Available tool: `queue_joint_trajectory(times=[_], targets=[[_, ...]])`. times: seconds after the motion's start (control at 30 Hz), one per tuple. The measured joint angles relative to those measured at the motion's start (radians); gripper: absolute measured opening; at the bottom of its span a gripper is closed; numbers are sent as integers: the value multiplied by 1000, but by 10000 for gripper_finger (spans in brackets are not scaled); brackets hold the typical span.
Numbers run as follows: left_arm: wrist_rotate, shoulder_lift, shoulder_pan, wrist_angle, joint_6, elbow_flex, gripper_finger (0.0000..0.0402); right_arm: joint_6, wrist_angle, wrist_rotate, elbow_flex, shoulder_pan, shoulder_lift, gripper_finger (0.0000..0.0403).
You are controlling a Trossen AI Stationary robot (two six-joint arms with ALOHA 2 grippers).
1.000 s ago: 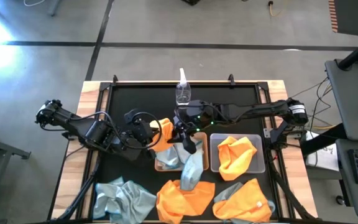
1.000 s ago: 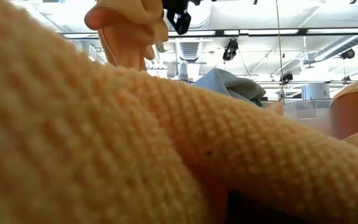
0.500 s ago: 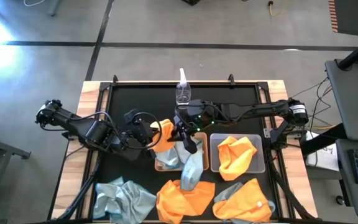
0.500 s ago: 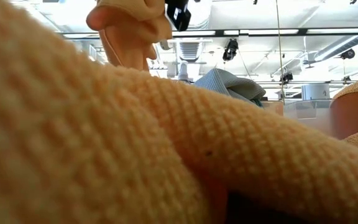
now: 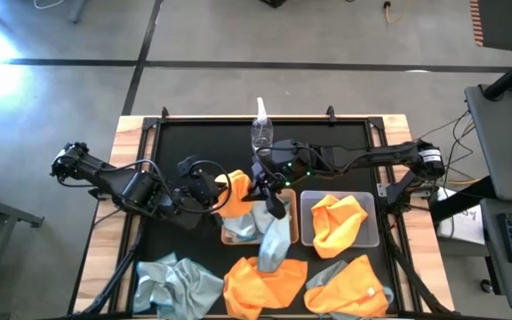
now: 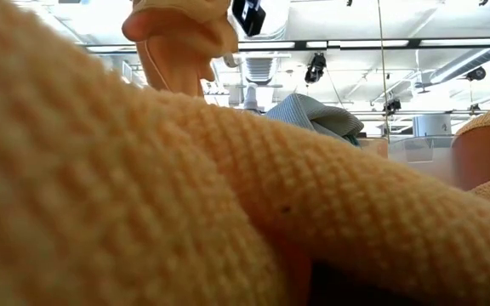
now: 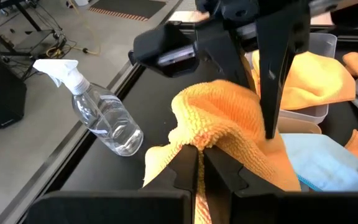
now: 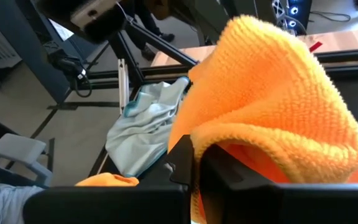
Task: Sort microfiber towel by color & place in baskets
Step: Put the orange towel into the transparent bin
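Both grippers are shut on one bright orange towel [image 5: 236, 192], held above the left end of the tan basket [image 5: 230, 237]. My left gripper [image 5: 223, 192] comes from the table's left and my right gripper [image 5: 258, 185] from the right. Pale blue-grey towels [image 5: 272, 233] lie in the tan basket, one draped over its near rim. Another orange towel [image 5: 336, 219] lies in the translucent grey basket [image 5: 369, 233]. A blue-grey towel [image 5: 176, 283], an orange one [image 5: 265, 284] and an orange-and-grey heap [image 5: 349, 286] lie along the near edge. My left gripper pinches a bunched fold of the orange towel [image 7: 199, 142] between its two fingers, coming level from the table's left. The towel is lifted clear and humps up beyond the fingers. My right gripper pinches a fold on the towel's other side [image 8: 211, 138], slanting down from the right; the cloth bulges over its fingers [image 8: 180, 160].
A clear spray bottle [image 5: 261, 132] stands just beyond the grippers, near the far edge. An orange towel [image 6: 143, 195] lies right before the low camera and blocks most of that view. A black frame rail [image 5: 247, 117] borders the mat.
The right gripper and the held orange towel have risen a little, as the low view shows. Everything else has stayed in place.
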Motion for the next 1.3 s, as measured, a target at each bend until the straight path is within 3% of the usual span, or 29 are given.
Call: queue_joint_trajectory(times=[0.37, 0.6, 0.83, 1.13, 1.3], targets=[[11, 0, 0, -7, -21, 0, 8, 1, -28, 0, -1, 0, -8, 9], [116, 0, 0, -8, -16, 0, 55, 1, -30, 0, -1, 0, -8, 9], [124, 0, -1, -14, -14, 0, 104, 1, -29, 0, -1, 0, -8, 9], [128, -2, 0, -101, -66, 0, 115, 0, -66, 4, -1, -7, -42, 9], [128, -2, 0, -212, -161, 0, 114, -33, -171, 132, -1, -14, -117, 9]])
